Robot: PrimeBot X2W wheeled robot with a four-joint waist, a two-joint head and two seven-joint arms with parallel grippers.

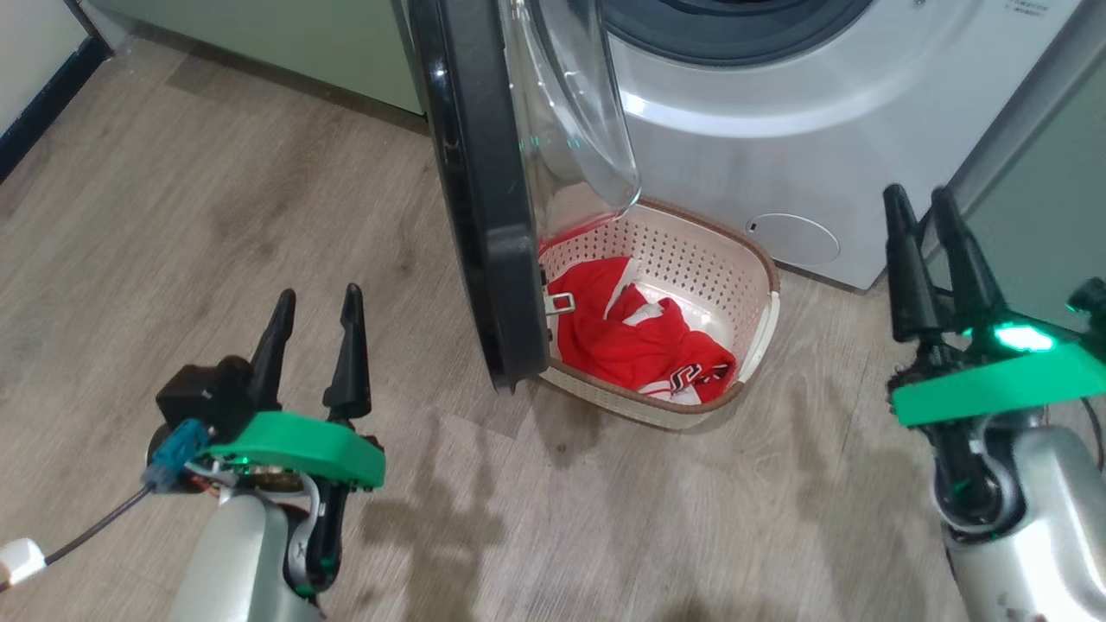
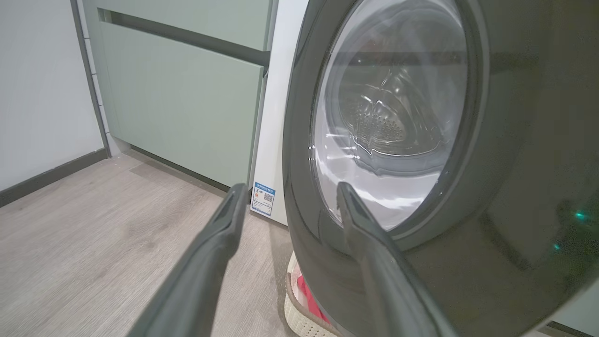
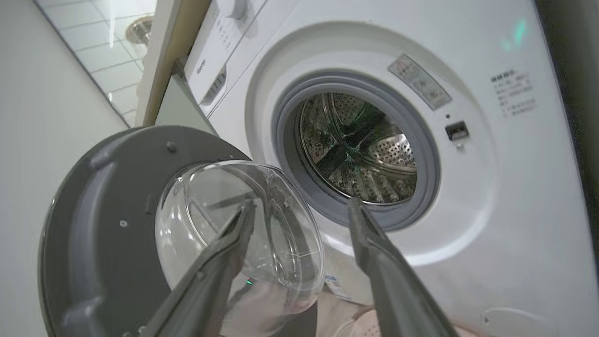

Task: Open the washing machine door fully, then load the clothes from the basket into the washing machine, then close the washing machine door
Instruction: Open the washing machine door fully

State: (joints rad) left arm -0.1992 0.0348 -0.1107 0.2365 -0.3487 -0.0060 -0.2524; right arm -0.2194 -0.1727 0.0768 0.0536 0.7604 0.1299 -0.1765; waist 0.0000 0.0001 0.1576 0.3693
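The left gripper (image 1: 318, 292) hangs over the wooden floor (image 1: 173, 190), its two dark fingers spread with nothing between them. Right of it the washing machine door (image 1: 484, 216) stands swung out, seen edge-on: a glossy black rim with a clear glass bowl bulging toward the machine. Its lower edge hides the left side of the basket (image 1: 765, 285), a cream perforated tub with a brown rim that sits on the floor just in front of the white washing machine (image 1: 778, 138). The clothes (image 1: 622, 341), a crumpled red jersey with white trim, lie inside the basket. At the far right the right gripper (image 1: 918, 192) is likewise spread and empty.

The left wrist view faces the door's outer side and adds pale green cabinets (image 2: 187, 107) and a blue sticker (image 2: 263, 198). The right wrist view gives the door's grey inner side, the grey gasket (image 3: 288, 140) and the perforated steel drum (image 3: 365, 154).
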